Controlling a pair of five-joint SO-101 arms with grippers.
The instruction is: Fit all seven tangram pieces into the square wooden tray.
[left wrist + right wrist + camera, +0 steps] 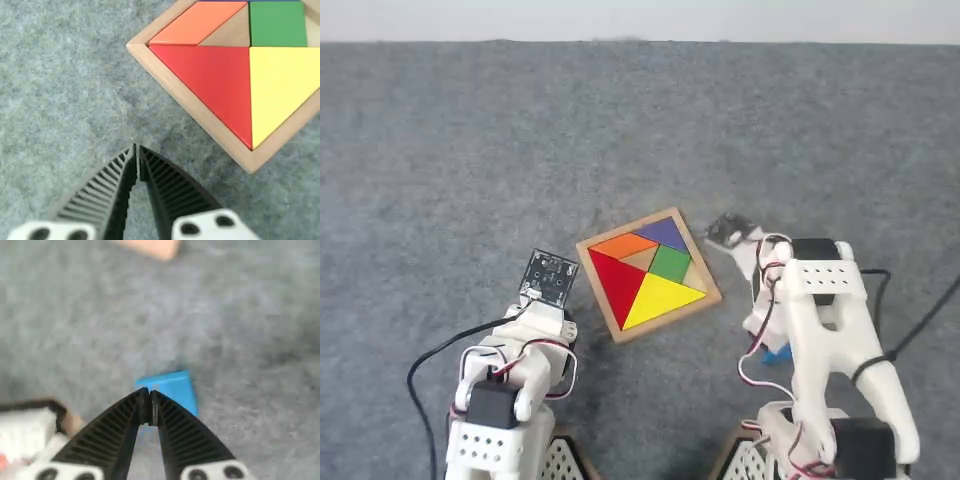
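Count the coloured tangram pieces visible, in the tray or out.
6. Five in the tray: orange, purple, green, red, yellow. One blue piece lies on the table at the right gripper. A seventh may be hidden.

The bench (470,150) wears a matt grey cloth, fuzzy and felt-like, faintly mottled. On it sits a tray (190,100) of pale bare wood, smooth, with a faint grain along the rim. Inside it, the red piece (215,80), yellow piece (285,85), green piece (277,22) and orange piece (200,22) are smooth painted wood with a soft satin sheen. The blue piece (175,390) looks equally smooth and painted. The left tool (137,150) and right tool (149,392) each carry 2 fingers (107,190) of matt black ribbed plastic, set in smooth white plastic.
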